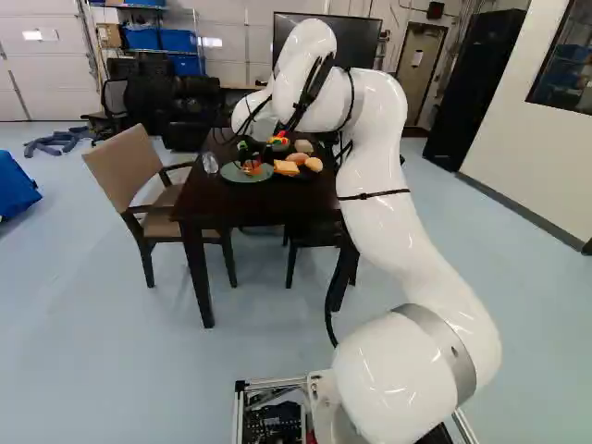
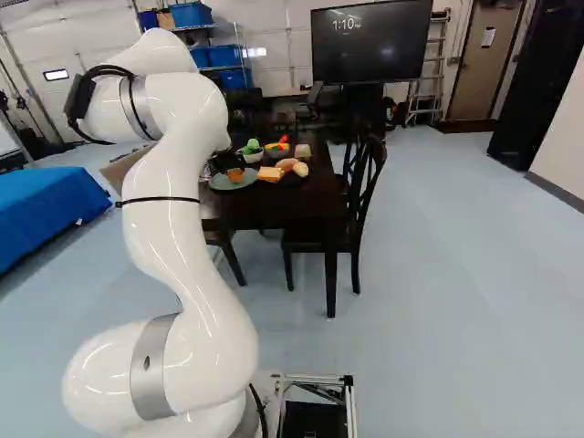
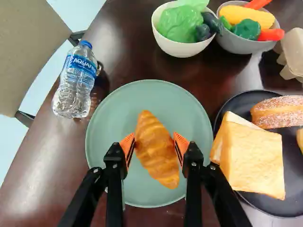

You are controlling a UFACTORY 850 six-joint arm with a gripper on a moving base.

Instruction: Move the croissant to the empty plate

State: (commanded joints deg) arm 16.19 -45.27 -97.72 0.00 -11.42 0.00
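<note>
While the fingers (image 3: 180, 143) pinch the croissant (image 3: 156, 150) over the plate (image 3: 105, 123), near the bottle-side edge of the table (image 3: 40, 175), releasing too high could roll it off.

The croissant (image 3: 156, 149) is golden brown with darker and lighter bands, the round matte plate (image 3: 106, 118) sage green. The round flat dish (image 3: 232, 104) is black; the square bread slices (image 3: 253, 161) are pale gold, the long pastry (image 3: 279, 112) brown with white speckles. The clear plastic bottle (image 3: 75, 82) has a blue cap and label, and the wooden table (image 3: 128, 38) is dark reddish brown.
</note>
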